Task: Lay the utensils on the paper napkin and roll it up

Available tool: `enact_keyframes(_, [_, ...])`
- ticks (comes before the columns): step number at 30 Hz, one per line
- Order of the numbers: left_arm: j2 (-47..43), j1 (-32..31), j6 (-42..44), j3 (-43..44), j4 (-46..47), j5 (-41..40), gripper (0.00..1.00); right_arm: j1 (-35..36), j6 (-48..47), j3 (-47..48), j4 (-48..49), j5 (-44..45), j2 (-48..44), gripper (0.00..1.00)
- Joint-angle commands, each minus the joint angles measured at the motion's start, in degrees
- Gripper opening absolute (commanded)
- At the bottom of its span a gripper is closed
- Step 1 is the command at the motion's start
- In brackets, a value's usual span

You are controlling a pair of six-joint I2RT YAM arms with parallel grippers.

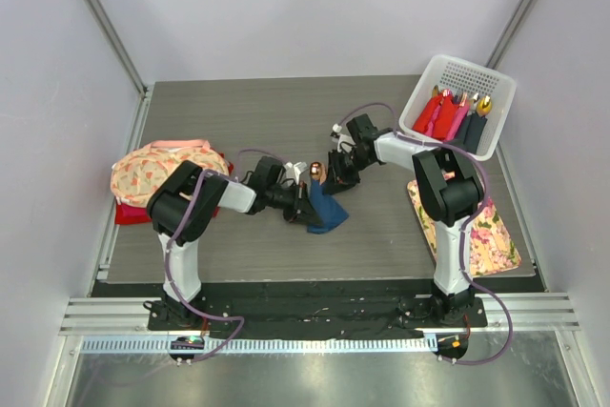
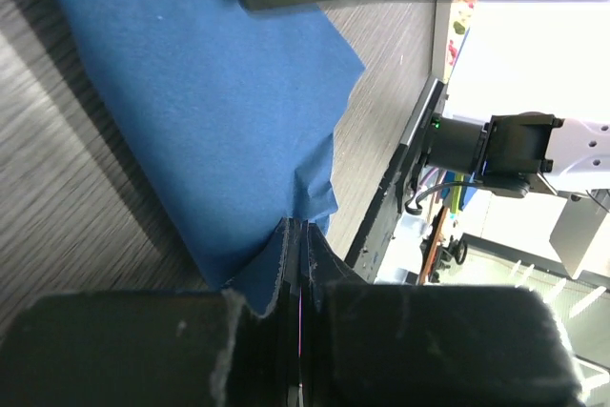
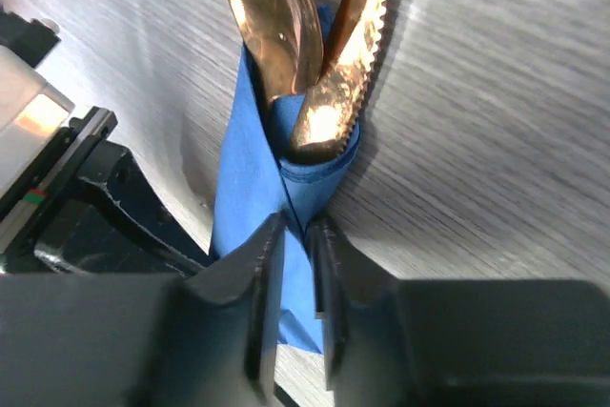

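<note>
The dark blue paper napkin [image 1: 326, 213] lies mid-table, partly rolled around the copper-brown utensils [image 1: 315, 171], whose tips poke out at its far end. In the right wrist view a spoon bowl [image 3: 272, 16] and a serrated knife [image 3: 355, 54] stick out of the blue roll [image 3: 250, 188]. My right gripper [image 1: 335, 180] [image 3: 297, 235] is opening around the roll just below the utensil heads. My left gripper [image 1: 301, 201] [image 2: 296, 235] is shut on the napkin's loose edge [image 2: 210, 92], which is spread flat on the table.
A white basket [image 1: 496, 121] with red and pink rolls stands at the back right. A floral cloth [image 1: 486, 231] lies at the right, behind the right arm. A pile of floral cloths [image 1: 152, 167] sits at the left edge.
</note>
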Motion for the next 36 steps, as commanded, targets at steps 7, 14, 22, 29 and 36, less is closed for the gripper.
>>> enact_keyframes(7, [2.48, 1.1, 3.09, -1.78, -5.4, -5.94, 0.0, -1.45, 2.86, 3.3, -1.1, 2.97, 1.85, 0.61])
enact_keyframes(14, [2.21, 1.1, 3.27, -1.78, -5.14, -6.2, 0.0, 1.71, 2.87, 2.17, -0.84, 4.28, 2.99, 0.59])
enact_keyframes(22, [2.3, 1.1, 3.53, -1.69, -4.97, -6.47, 0.0, 2.07, 1.64, -0.56, -1.28, 9.64, 3.7, 0.44])
enact_keyframes(29, [1.77, 1.1, 3.27, -1.95, -4.27, -6.82, 0.0, 1.98, 0.06, -1.0, -0.93, 10.62, 4.22, 0.05])
enact_keyframes(36, [-5.32, 3.03, -0.95, -2.92, 1.97, -6.82, 0.34, 0.92, 0.15, -3.64, 5.92, 4.82, 2.47, 0.01])
